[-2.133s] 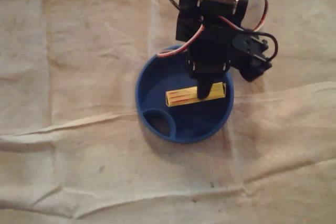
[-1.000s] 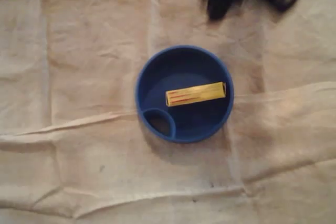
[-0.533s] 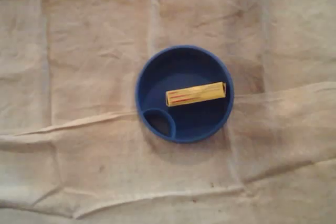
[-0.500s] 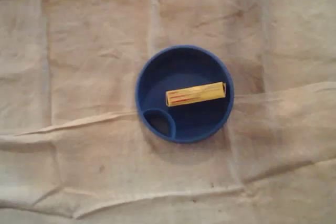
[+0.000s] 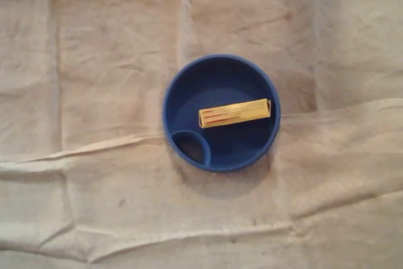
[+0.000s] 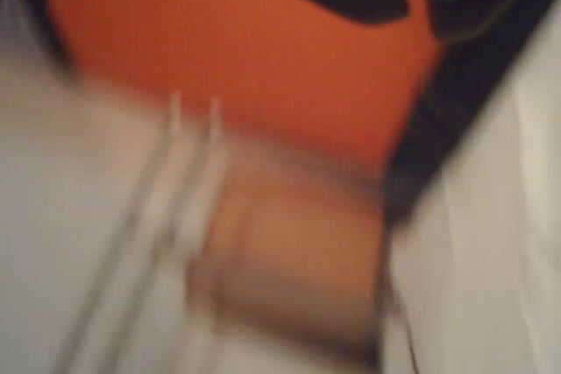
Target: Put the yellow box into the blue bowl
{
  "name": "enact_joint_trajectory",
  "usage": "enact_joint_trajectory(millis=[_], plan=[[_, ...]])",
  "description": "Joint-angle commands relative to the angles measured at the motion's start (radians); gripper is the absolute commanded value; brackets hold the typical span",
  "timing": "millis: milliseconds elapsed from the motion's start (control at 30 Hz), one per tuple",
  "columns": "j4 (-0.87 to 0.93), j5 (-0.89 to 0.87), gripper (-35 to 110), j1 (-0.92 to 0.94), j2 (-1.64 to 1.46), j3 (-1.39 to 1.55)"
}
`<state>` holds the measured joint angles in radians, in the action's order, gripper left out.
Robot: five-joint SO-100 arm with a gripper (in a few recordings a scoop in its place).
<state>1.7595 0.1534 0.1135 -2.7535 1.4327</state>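
One yellow box [image 5: 234, 113] lies flat inside the blue bowl [image 5: 214, 72] in the overhead view, on the floor of the bowl's large compartment, its long side running nearly left to right, the right end a touch higher in the picture and close against the bowl's right wall. Red lines mark the left part of the box's top face. Just below the box's left end, a small teardrop-shaped pocket [image 5: 191, 145] is walled off against the bowl's lower-left rim. Bowl and box sit on a beige, wrinkled cloth [image 5: 94, 61] crossed by fold creases, with a raised wrinkle [image 5: 101, 147] running from the left edge to the bowl's lower-left side. Heavy blur smears the wrist view: a broad orange shape [image 6: 245, 59] across the top, a black part [image 6: 473, 67] at the upper right, two thin pale lines [image 6: 171, 190] slanting down to the left, and a pale surface [image 6: 500, 269] at the right. From that smear I cannot tell whether the jaws stand apart or together, nor where the box and bowl lie from them
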Motion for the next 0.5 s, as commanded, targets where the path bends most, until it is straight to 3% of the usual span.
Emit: enact_joint_trajectory(millis=[0, 467], plan=[[-0.005, 0.002, -1, -0.072, -0.114, 0.107], [-0.005, 0.002, -1, -0.144, -0.436, 0.400]])
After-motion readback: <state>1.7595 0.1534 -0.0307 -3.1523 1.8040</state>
